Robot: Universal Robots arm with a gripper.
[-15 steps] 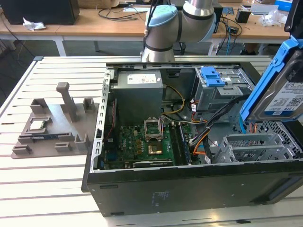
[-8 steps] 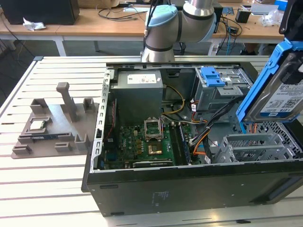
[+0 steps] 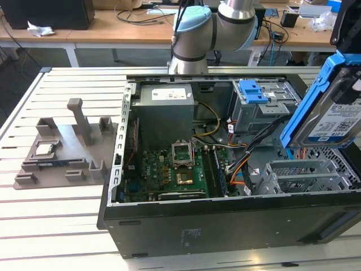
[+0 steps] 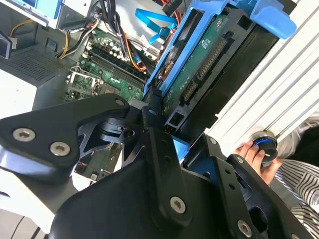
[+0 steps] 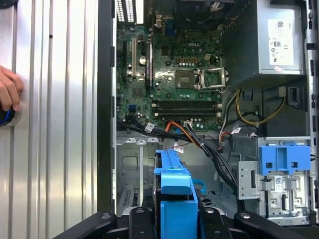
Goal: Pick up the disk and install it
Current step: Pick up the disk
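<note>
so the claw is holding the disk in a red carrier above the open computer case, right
No, the carrier is blue, not red, as the exterior view shows. The claw is holding the disk above the open computer case.

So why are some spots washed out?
In the first wrist view, light glares off the green circuit board and the white slatted table; in the second wrist view, the table bleaches out beside the silver hard drive in its blue carrier.

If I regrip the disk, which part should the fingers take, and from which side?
Pinch the disk at one short end, across its thin dimension, coming in along its length, as the gripper does now. It is a flat slab whose blue carrier frames the long edges; this likely leaves the far end free.
</note>
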